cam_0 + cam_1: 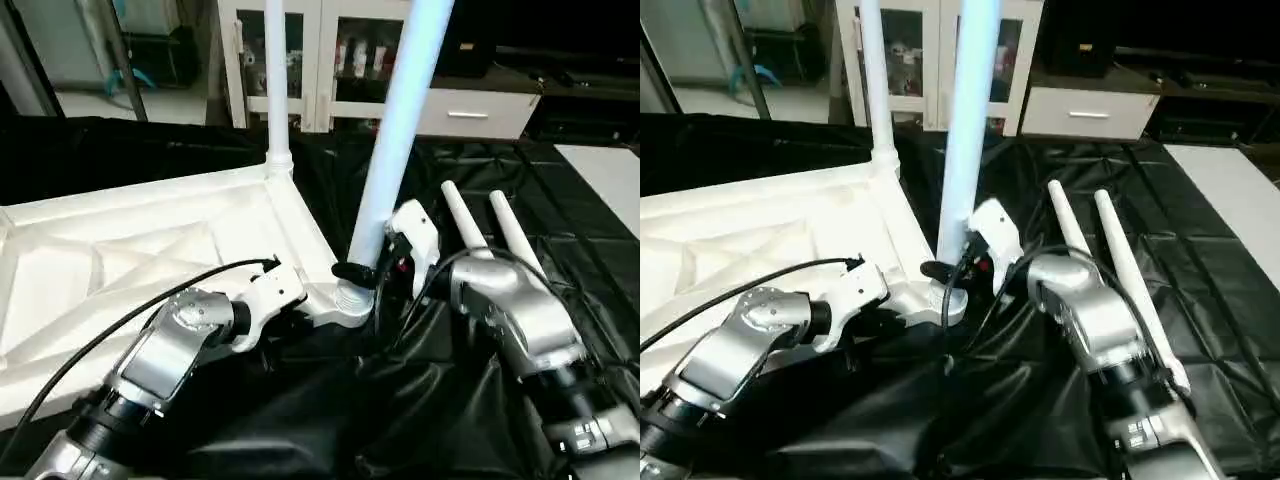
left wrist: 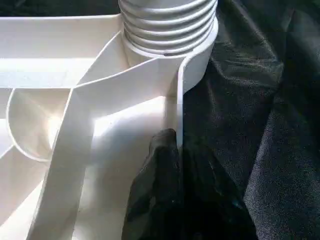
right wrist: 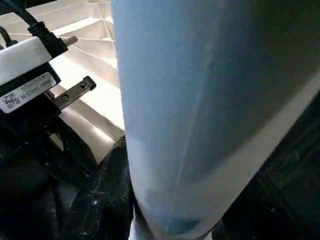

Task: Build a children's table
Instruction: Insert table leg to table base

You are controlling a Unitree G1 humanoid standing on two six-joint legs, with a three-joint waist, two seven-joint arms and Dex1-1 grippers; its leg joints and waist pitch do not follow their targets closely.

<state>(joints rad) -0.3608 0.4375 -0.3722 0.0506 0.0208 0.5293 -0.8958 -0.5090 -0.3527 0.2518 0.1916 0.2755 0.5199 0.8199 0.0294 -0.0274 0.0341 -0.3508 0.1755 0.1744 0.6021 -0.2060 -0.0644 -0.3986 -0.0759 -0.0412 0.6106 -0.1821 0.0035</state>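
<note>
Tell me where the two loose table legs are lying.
In the left eye view, the two loose legs lie side by side on the black cloth, right of the tabletop, partly under the right forearm.

Living room — white glass-door cabinet (image 1: pixel 330 60), drawer unit (image 1: pixel 465 112).

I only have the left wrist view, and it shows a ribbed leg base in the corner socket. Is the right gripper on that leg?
Observer: Yes. The right gripper is closed around the near leg, just above the socket at the tabletop corner.
Operator: How many legs are still loose?
Observer: Two loose legs lie side by side on the black cloth, next to the right arm.
</note>
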